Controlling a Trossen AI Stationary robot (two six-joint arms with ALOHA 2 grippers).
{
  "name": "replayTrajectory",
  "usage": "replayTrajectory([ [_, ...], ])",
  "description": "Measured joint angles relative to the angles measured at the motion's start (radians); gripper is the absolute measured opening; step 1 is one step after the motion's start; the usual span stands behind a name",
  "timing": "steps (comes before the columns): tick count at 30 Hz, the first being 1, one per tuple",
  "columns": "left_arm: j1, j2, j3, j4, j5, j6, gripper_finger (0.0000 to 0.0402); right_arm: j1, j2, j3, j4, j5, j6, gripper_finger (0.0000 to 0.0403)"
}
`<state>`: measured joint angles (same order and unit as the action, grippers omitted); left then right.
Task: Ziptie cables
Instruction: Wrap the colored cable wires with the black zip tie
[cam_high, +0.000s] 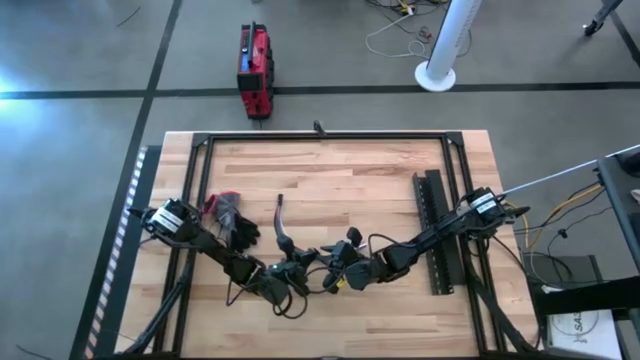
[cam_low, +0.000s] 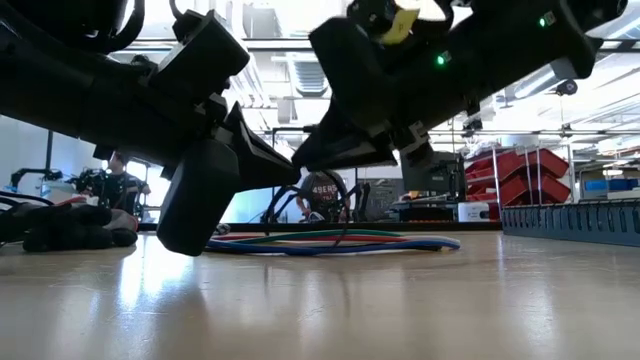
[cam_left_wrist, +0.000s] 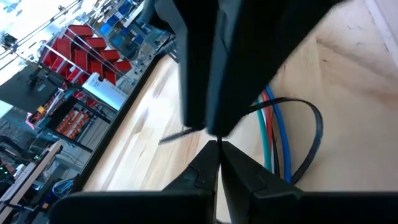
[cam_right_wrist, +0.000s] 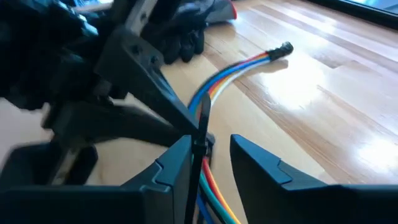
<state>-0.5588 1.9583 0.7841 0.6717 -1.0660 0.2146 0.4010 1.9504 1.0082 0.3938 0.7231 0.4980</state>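
Observation:
The cables (cam_high: 282, 222), a bundle of blue, green and red wires with a dark end (cam_right_wrist: 285, 48), lie on the wooden table near its front middle. The ziptie (cam_left_wrist: 318, 127) loops around them, and its thin black strip (cam_right_wrist: 203, 124) stands up from the bundle. My left gripper (cam_high: 292, 268) is shut at that strip, low over the table. My right gripper (cam_right_wrist: 211, 155) is open, with one finger on each side of the bundle and strip. Whether its finger touches the strip, I cannot tell. My left gripper pinches the ziptie's upright strip (cam_right_wrist: 201, 127) between its two fingertips (cam_left_wrist: 211, 152), just above the bundle. The fingers come slanting down from the table's left side and lie across the strip. The looped part stays around the cables, which rest on the table.
Black and red gloves (cam_high: 228, 215) lie on the table, left of the cables. A long black perforated bar (cam_high: 432, 230) lies at the right. A black frame rail (cam_high: 320, 136) runs along the table's far edge. A red case (cam_high: 254, 68) stands on the floor beyond.

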Motion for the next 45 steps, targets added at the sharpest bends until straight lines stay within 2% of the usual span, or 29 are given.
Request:
replayTrajectory([
  [11, 0.0, 0.0, 0.0, 0.005, 0.0, 0.003, 0.0, -0.007, 0.008, 0.0, 0.014, -0.025, -0.025, 0.0069],
  [19, 0.0, -0.001, 0.0, 0.003, -0.002, 0.012, 0.0, -0.011, 0.01, 0.0, 0.012, -0.035, -0.045, 0.0011],
  [25, -0.005, -0.011, 0.0, -0.005, -0.002, 0.019, 0.0, -0.011, 0.01, 0.0, 0.01, -0.034, -0.053, 0.0009],
  [29, -0.023, -0.048, 0.0, -0.076, 0.002, 0.021, 0.0004, -0.011, 0.01, 0.0, 0.007, -0.022, -0.058, 0.0005],
  [34, -0.059, -0.141, 0.0, -0.218, 0.026, -0.032, 0.003, -0.013, 0.01, 0.0, 0.001, -0.01, -0.067, 0.0005],
  [40, -0.035, -0.316, -0.001, -0.447, 0.135, -0.24, 0.0083, -0.011, 0.01, 0.0, 0.003, -0.013, -0.091, 0.0004],
  [42, 0.006, -0.369, -0.001, -0.487, 0.225, -0.284, 0.0105, -0.011, 0.01, 0.0, 0.002, -0.014, -0.091, 0.0004],
  [45, 0.081, -0.42, -0.002, -0.507, 0.416, -0.3, 0.014, -0.009, 0.01, 0.0, 0.003, -0.016, -0.098, 0.0003],
])
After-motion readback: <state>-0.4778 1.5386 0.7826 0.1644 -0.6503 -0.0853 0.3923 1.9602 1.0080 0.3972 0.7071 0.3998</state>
